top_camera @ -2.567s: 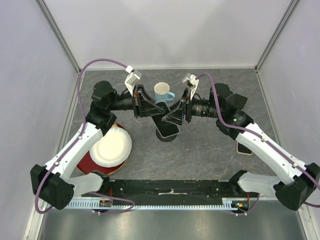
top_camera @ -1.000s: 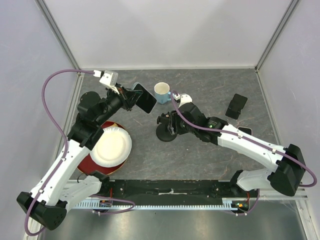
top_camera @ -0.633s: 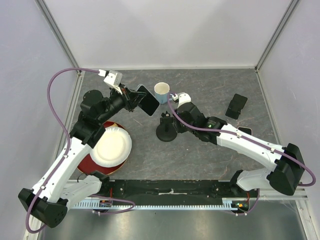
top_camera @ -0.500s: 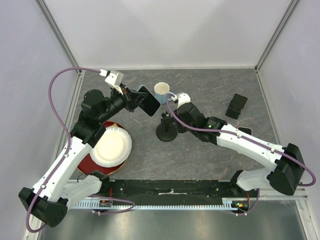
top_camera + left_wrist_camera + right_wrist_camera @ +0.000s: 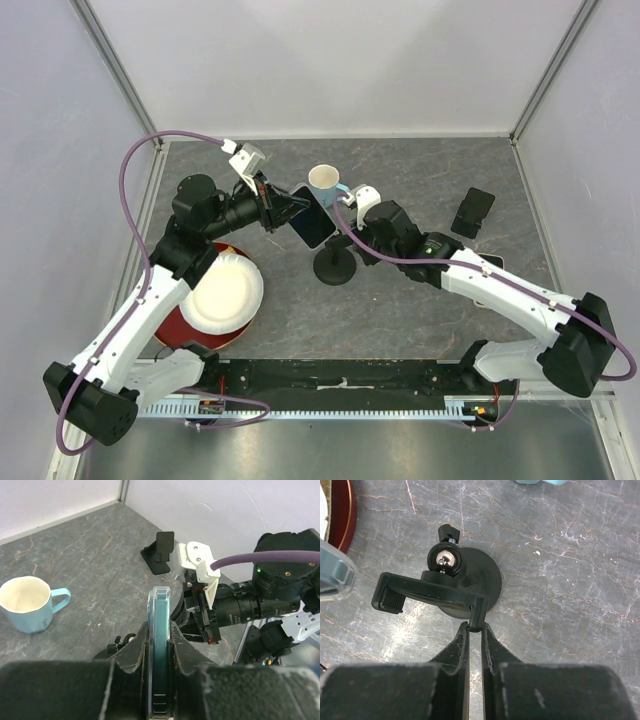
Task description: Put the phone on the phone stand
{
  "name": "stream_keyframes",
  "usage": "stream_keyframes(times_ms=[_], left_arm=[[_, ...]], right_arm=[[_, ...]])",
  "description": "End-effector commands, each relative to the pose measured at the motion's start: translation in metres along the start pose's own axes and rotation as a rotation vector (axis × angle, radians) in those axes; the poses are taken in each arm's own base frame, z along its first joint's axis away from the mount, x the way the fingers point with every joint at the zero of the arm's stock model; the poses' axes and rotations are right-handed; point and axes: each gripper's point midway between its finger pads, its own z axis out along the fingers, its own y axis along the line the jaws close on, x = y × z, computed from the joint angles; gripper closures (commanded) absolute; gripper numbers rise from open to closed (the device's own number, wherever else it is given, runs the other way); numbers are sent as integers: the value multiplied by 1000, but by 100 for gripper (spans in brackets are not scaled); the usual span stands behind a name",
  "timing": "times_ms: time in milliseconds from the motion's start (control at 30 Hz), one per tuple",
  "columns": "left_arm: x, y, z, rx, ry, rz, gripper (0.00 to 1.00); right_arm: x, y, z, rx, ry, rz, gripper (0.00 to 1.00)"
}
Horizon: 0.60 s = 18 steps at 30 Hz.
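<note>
The phone [image 5: 312,228], dark with a pale blue case, hangs tilted just left of and above the phone stand [image 5: 335,268]. My left gripper [image 5: 290,212] is shut on it. The left wrist view shows the phone [image 5: 160,605] edge-on between that gripper's [image 5: 160,630] fingers. The stand is black, with a round base [image 5: 481,582], a ball joint and a clamp bracket [image 5: 427,596]. My right gripper [image 5: 475,626] is shut on the bracket's right-hand arm. A corner of the phone [image 5: 335,577] shows at the left edge of the right wrist view.
A light blue mug [image 5: 324,185] stands just behind the stand, also seen as the mug [image 5: 27,605] from the left wrist. A white paper plate [image 5: 225,293] lies on a red plate [image 5: 172,328] at the left. A small black holder [image 5: 472,212] sits at the back right.
My left arm has carried the phone to the right, close to the stand. My right gripper has closed onto the stand's clamp arm.
</note>
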Motion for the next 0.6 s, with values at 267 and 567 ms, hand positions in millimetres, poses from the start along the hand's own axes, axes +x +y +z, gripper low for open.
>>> stream_keyframes(times_ms=[267,567], left_arm=[[-27,-24,-2,132,-113,129,98],[-23,-21,1,126,-119,116,98]], right_arm=[[-27,7,-25,-121,-187,-3,57],[-37,0,-36,-104,-362,62,55]])
